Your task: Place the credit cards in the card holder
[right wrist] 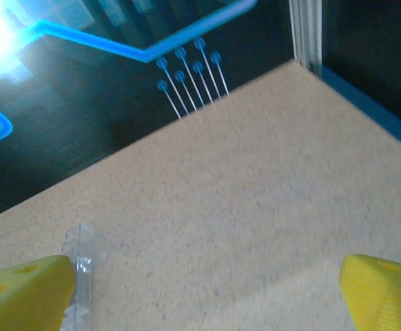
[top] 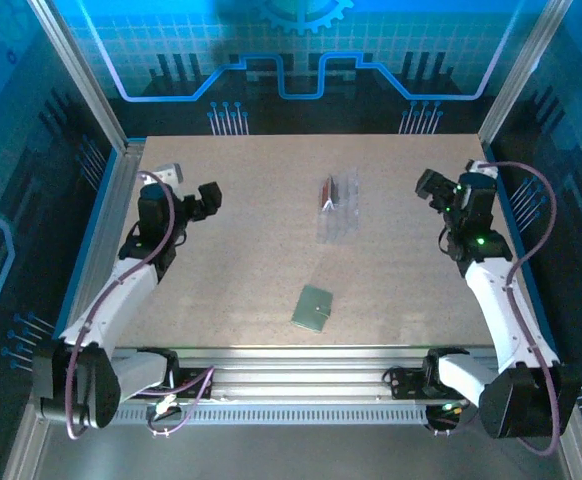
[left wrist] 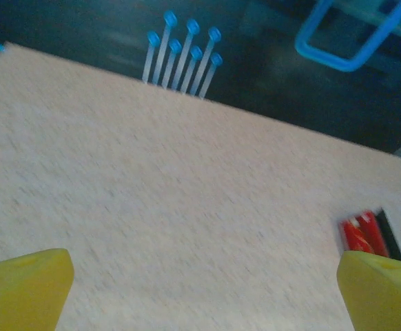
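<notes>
Both credit cards (left wrist: 364, 233) are partly cut off behind the left tool (left wrist: 200, 293).

I can read no text, number or brand on my feeds: the red credit card (left wrist: 361, 233) lying on the counter (top: 251, 250) is too blurred for any print, and the back wall (top: 421, 40) beyond the counter carries a wordless gear emblem (top: 306, 12).

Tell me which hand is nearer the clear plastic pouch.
Right, by a modest margin. The right hand hovers open just right of the clear pouch; the left hand sits open farther off to its left.
</notes>
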Controlling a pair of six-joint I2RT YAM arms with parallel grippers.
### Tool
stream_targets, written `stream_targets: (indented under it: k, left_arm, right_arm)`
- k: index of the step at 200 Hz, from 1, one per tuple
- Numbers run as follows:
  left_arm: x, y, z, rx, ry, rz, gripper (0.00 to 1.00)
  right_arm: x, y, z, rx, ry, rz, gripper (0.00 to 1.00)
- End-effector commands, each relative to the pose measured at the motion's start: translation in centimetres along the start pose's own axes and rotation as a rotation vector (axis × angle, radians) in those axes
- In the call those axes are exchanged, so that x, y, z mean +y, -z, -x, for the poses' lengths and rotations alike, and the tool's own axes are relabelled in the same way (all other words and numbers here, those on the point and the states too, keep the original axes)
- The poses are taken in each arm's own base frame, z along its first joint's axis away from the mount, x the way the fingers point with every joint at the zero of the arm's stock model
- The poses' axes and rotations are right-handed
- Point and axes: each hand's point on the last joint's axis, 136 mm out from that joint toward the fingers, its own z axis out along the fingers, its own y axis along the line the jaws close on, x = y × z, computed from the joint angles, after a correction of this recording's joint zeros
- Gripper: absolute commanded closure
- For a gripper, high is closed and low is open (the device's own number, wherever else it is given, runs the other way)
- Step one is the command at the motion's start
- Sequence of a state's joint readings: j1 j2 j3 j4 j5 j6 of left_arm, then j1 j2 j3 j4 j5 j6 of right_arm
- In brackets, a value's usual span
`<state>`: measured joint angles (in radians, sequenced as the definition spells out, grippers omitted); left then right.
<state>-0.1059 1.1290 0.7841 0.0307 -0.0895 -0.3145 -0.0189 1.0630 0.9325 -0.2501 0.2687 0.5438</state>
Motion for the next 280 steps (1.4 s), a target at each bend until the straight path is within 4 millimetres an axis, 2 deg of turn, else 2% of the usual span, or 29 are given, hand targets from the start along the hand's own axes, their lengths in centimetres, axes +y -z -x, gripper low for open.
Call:
stream_targets:
  k: [1, 5, 17, 23, 30, 42, 56, 64, 81, 104, 131, 163, 201, 229, 251, 280]
  left_arm:
    - [-2.0, 2.0, -6.3, 0.233, 0.086, -0.065, 0.02]
    - [-2.5, 2.3, -6.9, 0.251, 0.086, -0.079, 0.03]
    - [-3.8, 3.3, -8.8, 0.315, 0.102, -0.132, 0.05]
    - [-4.4, 3.8, -9.7, 0.349, 0.126, -0.157, 0.08]
    - [-5.0, 4.3, -10.8, 0.393, 0.155, -0.191, 0.12]
    - [-6.3, 5.0, -12.8, 0.468, 0.191, -0.251, 0.21]
    - [-8.0, 6.0, -15.1, 0.546, 0.208, -0.321, 0.32]
    - [-9.1, 6.5, -16.4, 0.584, 0.2, -0.367, 0.37]
    - [-10.8, 7.4, -19.2, 0.665, 0.174, -0.426, 0.44]
    - [-12.1, 7.8, -22.9, 0.769, 0.158, -0.489, 0.51]
    - [-12.9, 7.9, -26.0, 0.87, 0.132, -0.526, 0.61]
    - [-14.0, 7.3, -27.9, 0.922, 0.103, -0.553, 0.65]
    - [-15.5, 6.4, -30.7, 0.994, 0.078, -0.567, 0.73]
    - [-16.0, 5.7, -31.6, 1.008, 0.089, -0.563, 0.75]
    - [-15.9, 5.4, -32.1, 1.019, 0.097, -0.542, 0.8]
    - [-15.1, 5.1, -32.4, 1.002, 0.115, -0.501, 0.81]
  right_arm:
    - [-1.3, 2.0, -7.1, 0.292, -0.077, -0.027, 0.0]
    - [-1.3, 2.4, -7.6, 0.305, -0.069, -0.026, 0.01]
    - [-0.9, 3.7, -9.3, 0.362, -0.034, -0.009, 0.13]
    - [-0.7, 4.3, -10.4, 0.401, -0.012, 0.003, 0.23]
    - [-0.1, 4.8, -11.5, 0.442, 0.009, 0.026, 0.39]
    - [0.5, 5.4, -16.0, 0.563, 0.043, 0.074, 0.67]
    - [1.3, 6.3, -19.9, 0.664, 0.085, 0.106, 0.84]
    - [1.7, 6.8, -22.0, 0.704, 0.126, 0.107, 0.9]
    - [3.0, 7.9, -25.6, 0.77, 0.177, 0.147, 0.91]
    - [6.0, 9.3, -29.7, 0.869, 0.215, 0.241, 0.82]
    - [8.9, 10.6, -32.7, 0.93, 0.282, 0.31, 0.7]
    - [10.2, 10.8, -35.7, 0.998, 0.312, 0.312, 0.68]
    - [10.2, 10.4, -37.0, 1.029, 0.324, 0.3, 0.7]
    - [11.2, 9.8, -37.2, 1.05, 0.338, 0.329, 0.72]
    - [12.0, 8.5, -37.3, 1.053, 0.349, 0.347, 0.79]
    - [13.1, 6.0, -37.0, 1.038, 0.36, 0.368, 0.85]
